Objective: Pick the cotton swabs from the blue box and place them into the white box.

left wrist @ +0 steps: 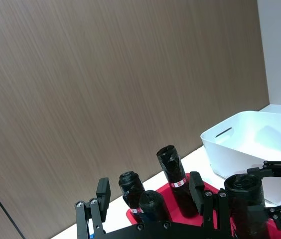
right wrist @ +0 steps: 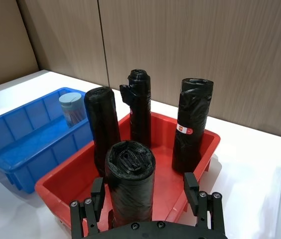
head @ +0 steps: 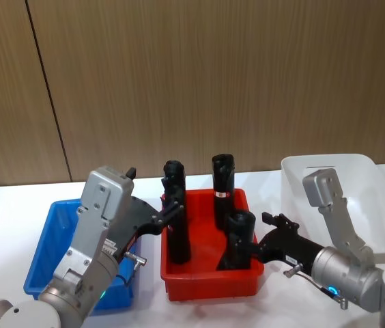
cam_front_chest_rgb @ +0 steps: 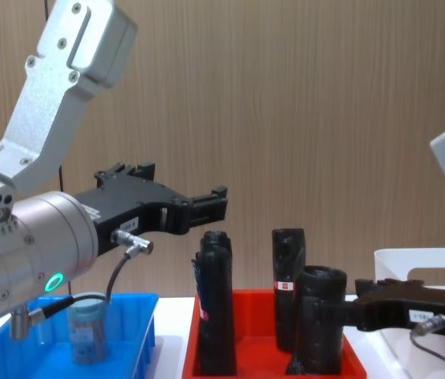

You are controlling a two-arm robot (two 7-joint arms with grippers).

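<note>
Straddling a black roll (right wrist: 129,181) with fingers spread, the right end effector (right wrist: 145,191) apparently isn't squeezing it.

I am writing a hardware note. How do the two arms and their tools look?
Both arms have silver-grey metal links and round joints. The left tool and the right tool are matte black with slim fingers. A black cable on a metal plug runs beside each wrist, and a small teal light glows on each forearm.

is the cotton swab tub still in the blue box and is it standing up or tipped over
In, and upright. The cotton swab tub stands inside the blue box with its grey-blue lid on top; the chest view shows it vertical too.
</note>
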